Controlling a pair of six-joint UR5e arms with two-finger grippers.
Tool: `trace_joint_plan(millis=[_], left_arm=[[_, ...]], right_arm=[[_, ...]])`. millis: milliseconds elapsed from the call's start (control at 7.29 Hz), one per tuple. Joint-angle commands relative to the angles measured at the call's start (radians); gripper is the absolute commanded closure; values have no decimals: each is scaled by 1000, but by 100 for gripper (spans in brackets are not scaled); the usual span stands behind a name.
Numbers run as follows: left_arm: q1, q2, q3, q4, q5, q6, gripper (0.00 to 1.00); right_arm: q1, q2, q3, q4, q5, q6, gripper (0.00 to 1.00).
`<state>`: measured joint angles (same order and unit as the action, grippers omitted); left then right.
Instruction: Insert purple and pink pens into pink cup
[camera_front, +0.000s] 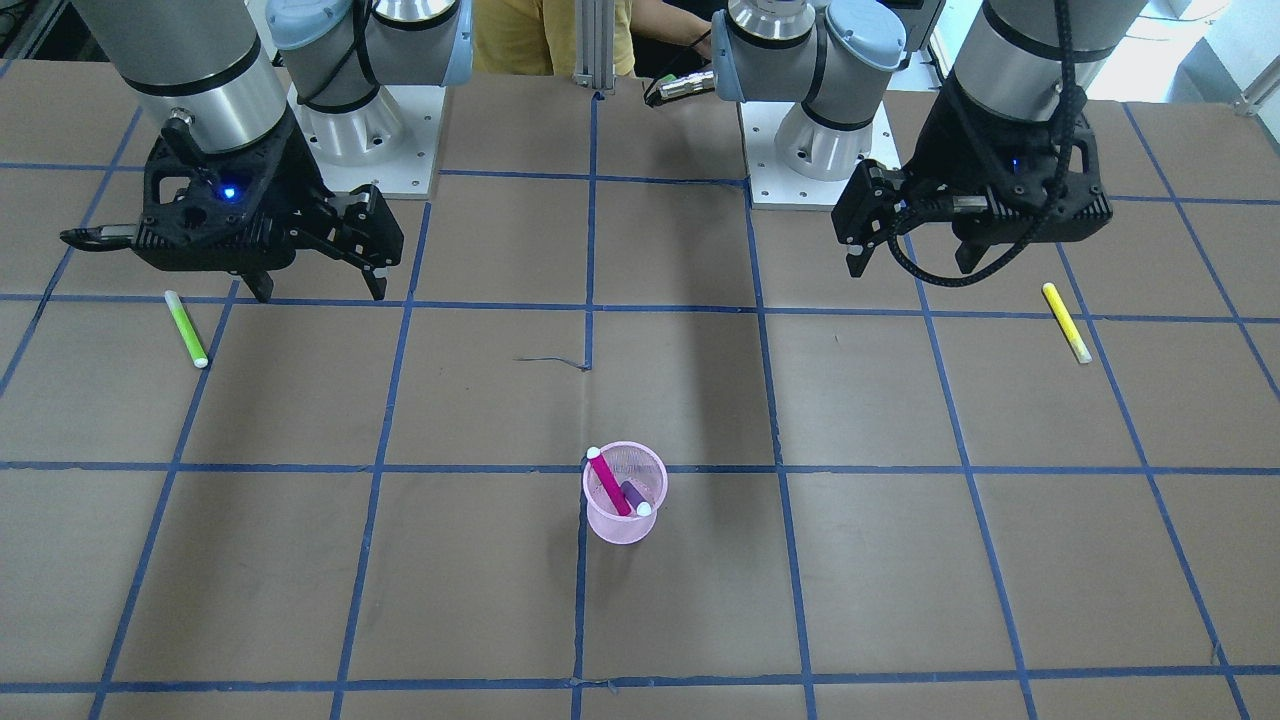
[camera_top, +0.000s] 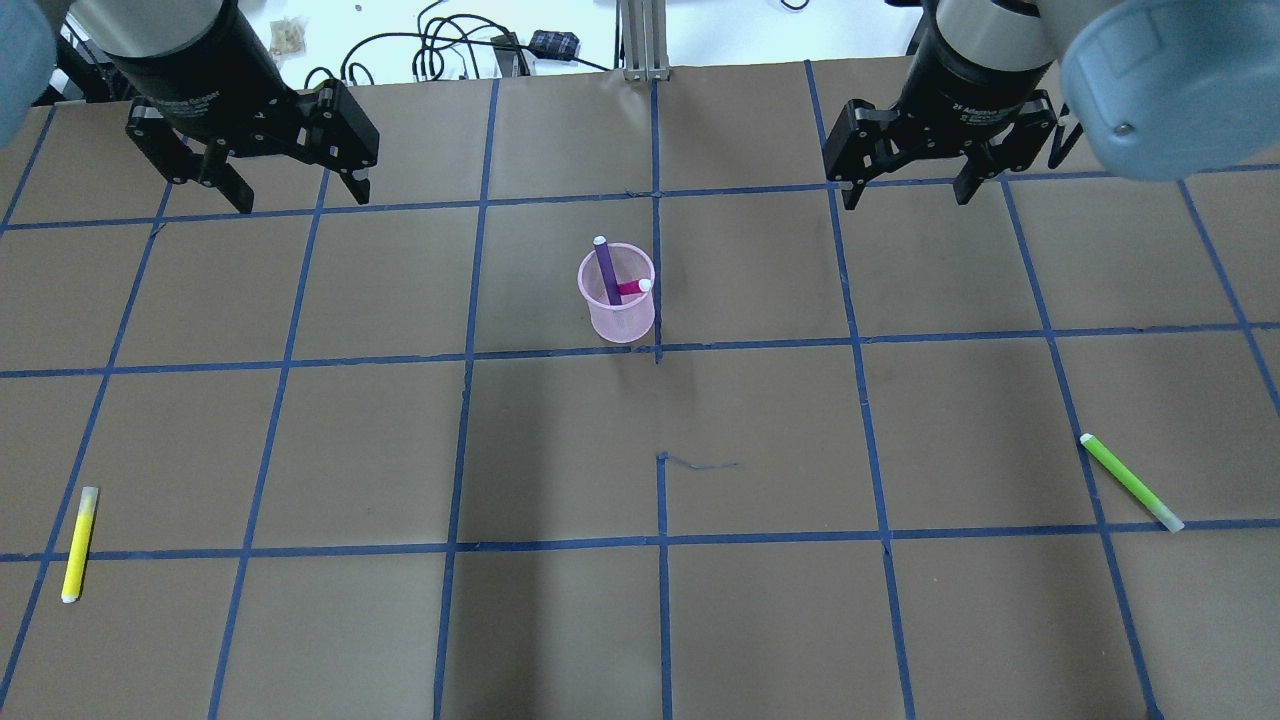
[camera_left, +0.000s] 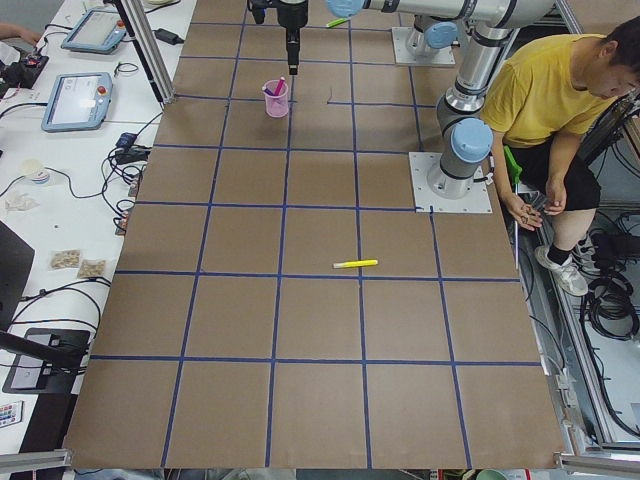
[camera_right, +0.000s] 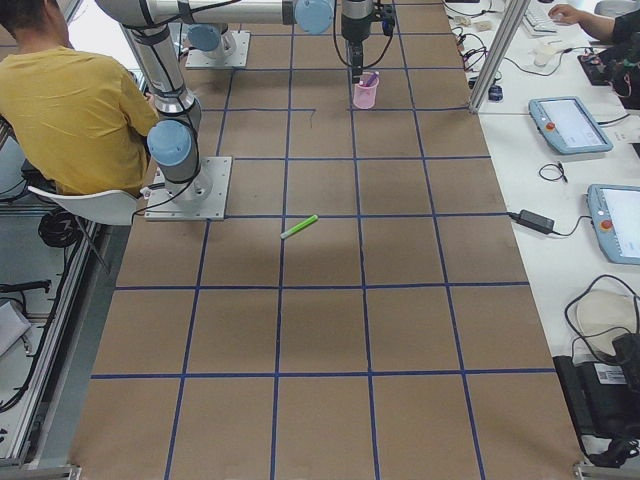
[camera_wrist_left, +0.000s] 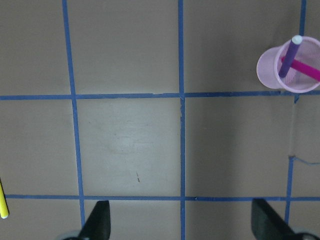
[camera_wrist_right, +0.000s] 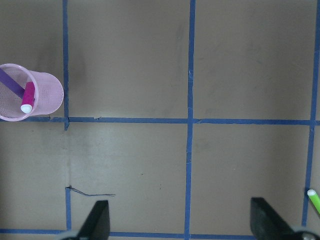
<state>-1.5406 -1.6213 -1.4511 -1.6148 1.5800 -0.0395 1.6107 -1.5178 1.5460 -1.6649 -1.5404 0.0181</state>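
Tipping of the pink cup (camera_top: 618, 322), in which the purple pen (camera_top: 606, 268) and pink pen (camera_top: 632, 288) are seen leaning, is judged the main risk if it is clipped by the left tool (camera_top: 300, 198) or right tool (camera_top: 907, 198), both held spread open and empty well away.

Pink cup (camera_top: 617, 322), upright, holds purple pen (camera_top: 605, 268) and pink pen (camera_top: 632, 288), both leaning. Yellow pen (camera_top: 79, 545) lies far left; green pen (camera_top: 1130, 482) far right. Left gripper (camera_top: 303, 200), right gripper (camera_top: 907, 200) — fingers apart, nothing held.
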Motion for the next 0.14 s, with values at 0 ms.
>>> trace_joint_plan(millis=[0], left_arm=[[-6,-8,-8,21,-8,-34,0]], right_arm=[[0,1,0,-1,3,-1,0]])
